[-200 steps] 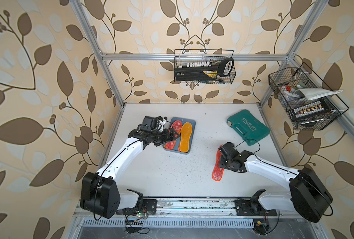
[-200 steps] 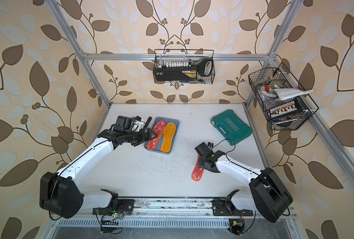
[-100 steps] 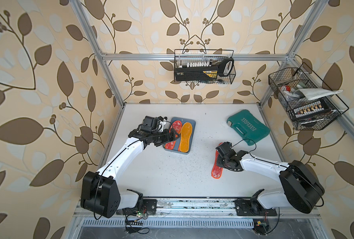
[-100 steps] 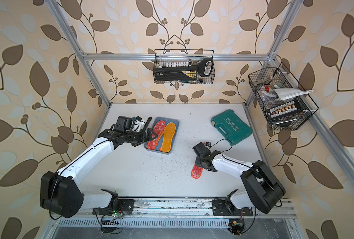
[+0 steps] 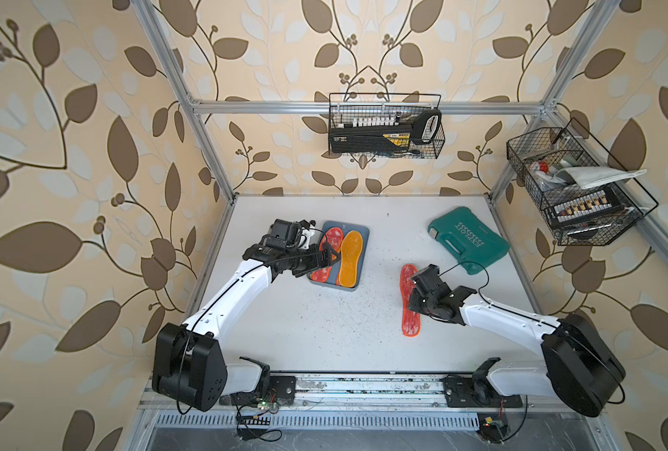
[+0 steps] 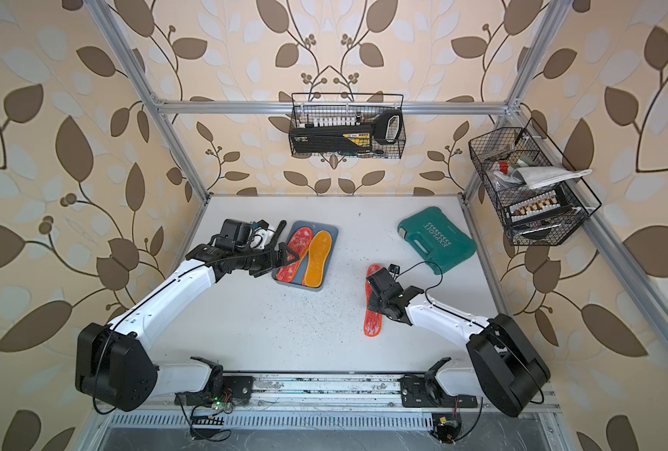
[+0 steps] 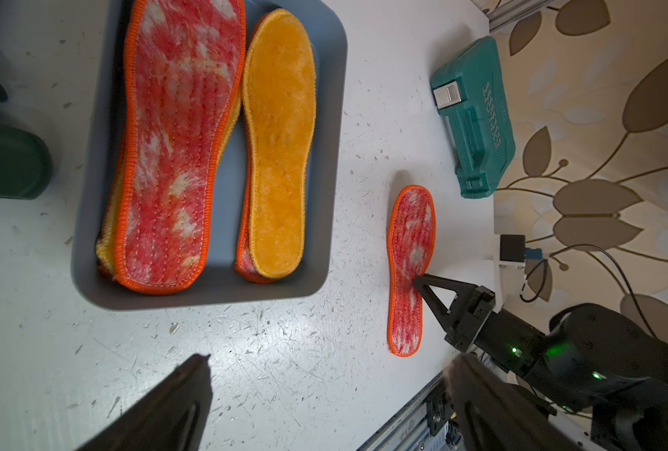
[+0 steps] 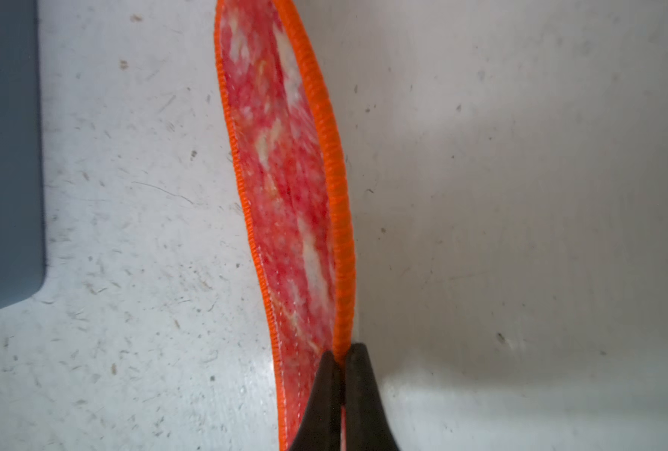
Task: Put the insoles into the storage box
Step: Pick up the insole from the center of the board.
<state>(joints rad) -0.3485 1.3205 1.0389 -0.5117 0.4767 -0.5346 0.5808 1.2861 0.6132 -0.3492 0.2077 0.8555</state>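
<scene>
Box [image 7: 207,298] sits on the left half of the table [image 5: 305,332] and holds two piles side by side. Red pile [image 7: 176,148] is mottled face up with a yellow edge showing under it. Orange pile [image 7: 277,148] is plain face up with a red one peeking out beneath. Can't tell the count in either. One loose insole [image 8: 285,195] lies outside on the table, right of the box, red face up. My right gripper [image 8: 342,353] is clamped tight on its orange edging about mid-length, and that edge is slightly raised. My left gripper [image 7: 328,359] is spread wide, holds nothing, and hovers over the box's side by the red pile. Green case [image 5: 467,244] is closed, well apart from the box. Back basket [image 5: 385,125] holds a black tool pack, and the side basket [image 5: 570,187] holds a white cloth plus small items.
</scene>
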